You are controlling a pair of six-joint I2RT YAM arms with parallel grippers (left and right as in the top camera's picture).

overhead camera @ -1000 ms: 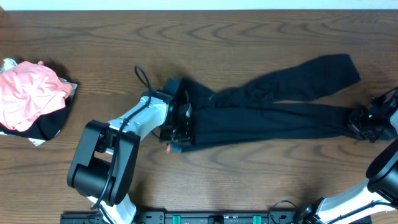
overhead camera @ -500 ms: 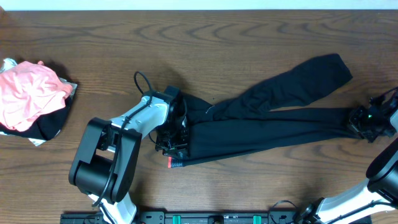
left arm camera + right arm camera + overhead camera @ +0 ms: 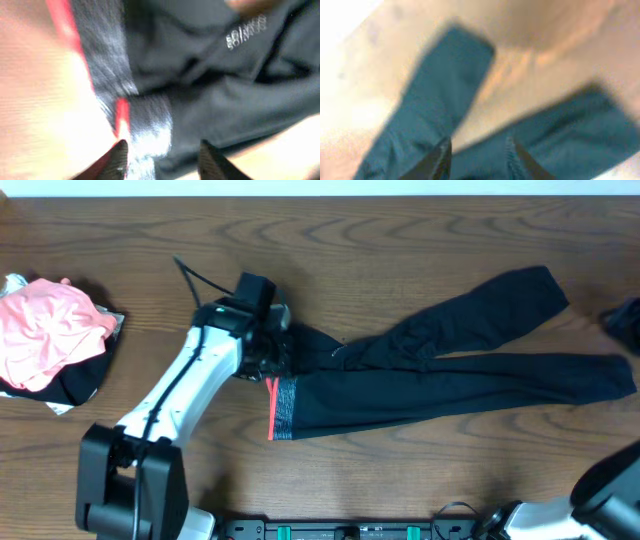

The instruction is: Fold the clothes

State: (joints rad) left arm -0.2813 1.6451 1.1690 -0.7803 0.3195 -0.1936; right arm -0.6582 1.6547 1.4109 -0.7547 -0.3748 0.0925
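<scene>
Leggings (image 3: 430, 385) lay spread; left fingers (image 3: 114, 161), right fingers (image 3: 437, 159) both stood open, empty (flattening looked done). Next: regrasp waistband (image 3: 284, 408), fold.

Left arm (image 3: 190, 380) stretched forward, jaws parted, right arm (image 3: 608, 485) at edge, jaws parted
</scene>
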